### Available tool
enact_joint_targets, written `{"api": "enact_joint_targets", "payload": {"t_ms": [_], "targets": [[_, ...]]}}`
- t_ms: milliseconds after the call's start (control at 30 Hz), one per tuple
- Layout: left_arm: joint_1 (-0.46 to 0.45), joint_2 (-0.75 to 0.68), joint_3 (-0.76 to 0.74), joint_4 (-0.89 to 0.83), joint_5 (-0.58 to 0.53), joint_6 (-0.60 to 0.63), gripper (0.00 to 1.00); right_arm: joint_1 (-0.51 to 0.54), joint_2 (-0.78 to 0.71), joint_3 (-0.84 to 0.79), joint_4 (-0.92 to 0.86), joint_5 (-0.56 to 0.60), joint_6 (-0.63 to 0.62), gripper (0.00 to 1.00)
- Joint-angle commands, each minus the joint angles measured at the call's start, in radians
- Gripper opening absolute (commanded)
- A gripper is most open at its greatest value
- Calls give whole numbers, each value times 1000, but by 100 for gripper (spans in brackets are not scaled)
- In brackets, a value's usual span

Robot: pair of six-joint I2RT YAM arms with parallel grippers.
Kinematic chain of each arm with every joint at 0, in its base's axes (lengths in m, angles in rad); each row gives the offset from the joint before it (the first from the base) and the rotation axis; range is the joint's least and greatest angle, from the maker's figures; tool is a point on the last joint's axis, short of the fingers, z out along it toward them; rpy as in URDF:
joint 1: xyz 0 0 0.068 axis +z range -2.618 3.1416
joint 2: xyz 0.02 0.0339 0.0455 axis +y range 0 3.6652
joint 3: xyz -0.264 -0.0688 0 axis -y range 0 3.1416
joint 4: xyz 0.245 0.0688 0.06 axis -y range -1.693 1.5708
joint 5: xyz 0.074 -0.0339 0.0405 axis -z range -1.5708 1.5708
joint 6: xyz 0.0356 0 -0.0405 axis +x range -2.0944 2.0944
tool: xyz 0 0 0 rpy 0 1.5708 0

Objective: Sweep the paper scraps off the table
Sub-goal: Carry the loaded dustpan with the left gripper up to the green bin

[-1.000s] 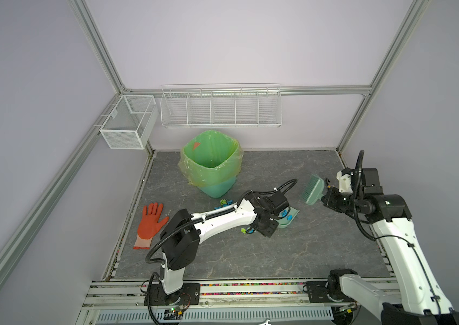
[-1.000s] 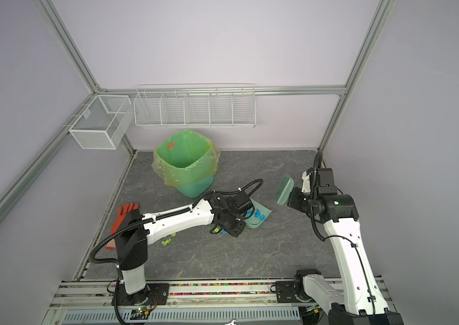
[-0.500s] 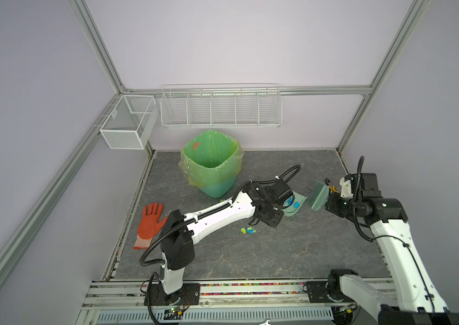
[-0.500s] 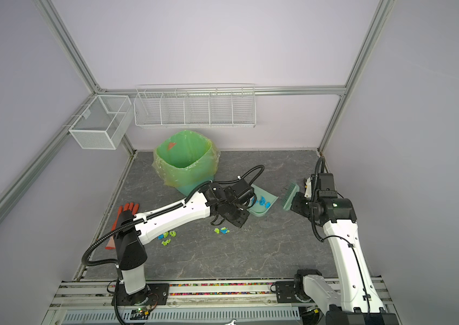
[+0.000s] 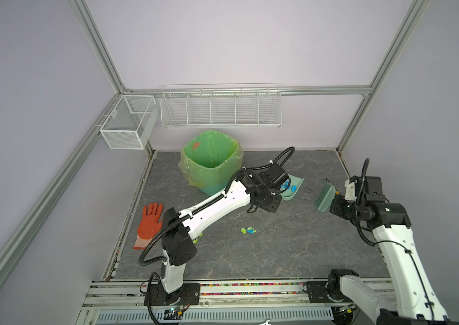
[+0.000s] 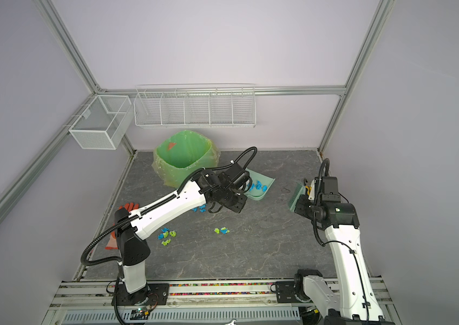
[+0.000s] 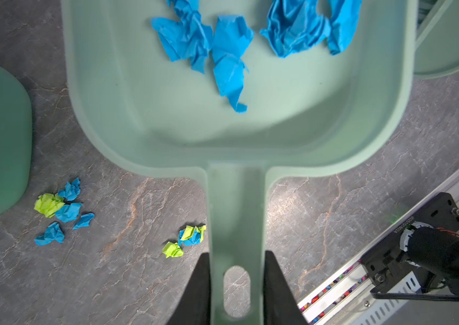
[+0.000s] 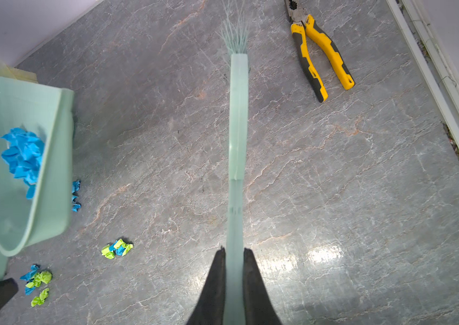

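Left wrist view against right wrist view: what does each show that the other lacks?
Only left wrist: the black arm base on the slotted rail. Only right wrist: yellow-handled pliers and the right pincer, shut on the pale green brush handle. Both: the mint-green plastic dustpan holding crumpled blue paper scraps, with blue and lime scraps on the grey marbled table.

Front table (image 5: 279,253) open; bin (image 5: 194,171) blocks back left; pliers (image 8: 331,53) lie back right.

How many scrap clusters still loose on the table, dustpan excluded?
3. A blue-green pair mid-table; a bigger bunch by the left arm's elbow; blue bits under the left wrist, in front of the bin. More may hide beneath that arm.
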Motion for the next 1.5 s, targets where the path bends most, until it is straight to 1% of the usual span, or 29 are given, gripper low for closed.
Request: {"api": "enact_joint_targets", "payload": {"t_ms": [0, 200, 300, 500, 833, 867, 967, 1033, 1267, 1467], "targets": [[4, 18, 63, -64, -39, -13, 0, -6, -18, -20, -8, 12, -21, 7], [10, 43, 159, -125, -50, -4, 0, -6, -34, -40, -7, -8, -20, 7], [10, 38, 200, -150, -41, -6, 0, -5, -41, -49, -13, 10, -31, 7], [26, 1, 221, -157, -68, -3, 0, -5, -54, -66, -12, 1, -31, 7], [116, -56, 226, -160, -32, -5, 0, -6, -62, -81, -10, -25, -27, 7], [125, -60, 227, -160, -21, -9, 0, -6, -63, -83, -9, -26, -26, 7], [169, -75, 222, -144, 71, -39, 0, -6, -63, -87, -9, -29, -24, 7], [194, -93, 205, -113, 125, -35, 0, -5, -64, -91, -6, -33, -22, 7], [258, -133, 189, -83, 195, -35, 0, -5, -54, -98, 7, -42, -17, 7], [372, -171, 196, -98, 242, -37, 0, -5, -56, -101, 11, -42, -21, 7]]}}
